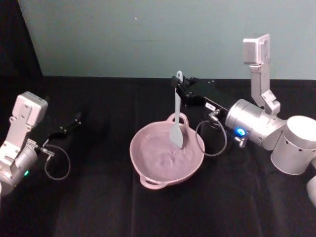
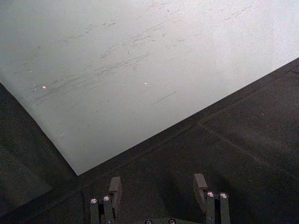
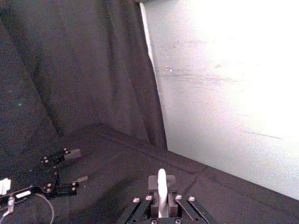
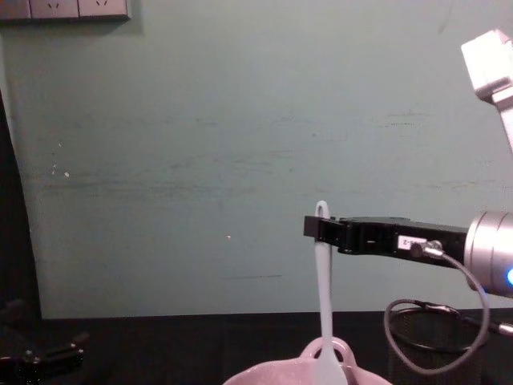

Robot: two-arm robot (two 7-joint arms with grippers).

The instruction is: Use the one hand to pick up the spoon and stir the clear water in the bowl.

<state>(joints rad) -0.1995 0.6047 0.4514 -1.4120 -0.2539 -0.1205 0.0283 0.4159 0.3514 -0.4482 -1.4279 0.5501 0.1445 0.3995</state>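
The right hand [image 1: 178, 85] is clamped on the very top of the spoon [image 1: 177, 118], which hangs upright. The spoon's flat head sits inside the bowl [image 1: 136, 148] towards 1 o'clock, close to the loop handle at 12. Whether the head is actually under the water is hard to judge from here.

To stir well, I would lower it a little. Then sweep small, slow circles round the bowl's middle, keeping the head off the wall so the bowl does not slide or slop. With so high a grip the head will swing wide, so gentle wrist moves should do.

The left hand [image 1: 74, 121] rests at 9 o'clock of the bowl, well apart, its fingers spread and empty.

The worktop [image 1: 98, 207] is covered in black cloth. A pale green wall [image 1: 148, 34] stands behind it, with sockets [image 4: 64, 8] high up.
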